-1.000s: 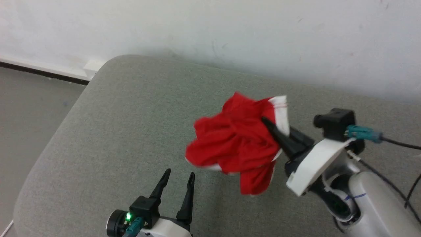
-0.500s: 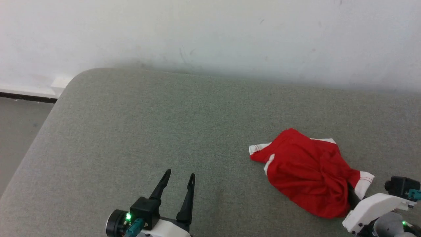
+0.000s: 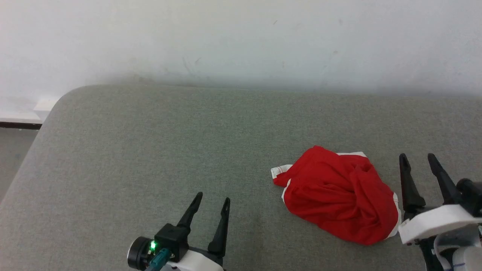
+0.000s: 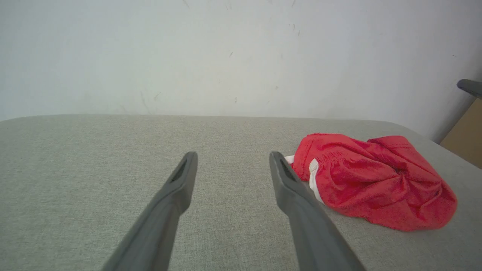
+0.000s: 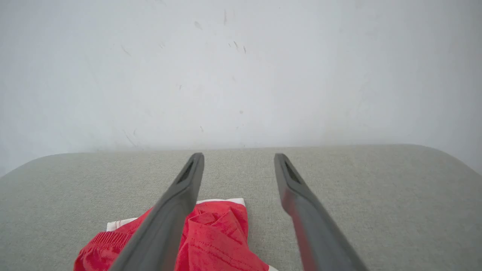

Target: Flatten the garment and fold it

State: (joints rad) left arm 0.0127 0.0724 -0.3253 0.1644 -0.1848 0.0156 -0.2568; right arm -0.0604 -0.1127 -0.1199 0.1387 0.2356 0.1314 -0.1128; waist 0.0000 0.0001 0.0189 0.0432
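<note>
My right gripper [image 3: 417, 157] points forward just beside the crumpled shorts [image 3: 339, 195], spread wide, empty; left gripper [image 3: 212, 197] likewise, farther off

Setting: a plain indoor room, of the bare test-space or lab kind rather than a furnished home; the exact type cannot be settled.

Indicators:
- The work surface [image 3: 150, 150] is a broad padded top covered in grey-green woven fabric, with rounded corners.
- It stands against a bare white wall [image 3: 241, 37] marked by small scuffs [image 3: 187, 63].
- A white skirting [image 3: 19, 111] with a dark strip beneath it meets a plain grey floor [image 3: 9, 150].
- A brown, cardboard-like panel [image 4: 465, 139] and a dark grey edge [image 4: 470, 86] stand at the far side.
</note>
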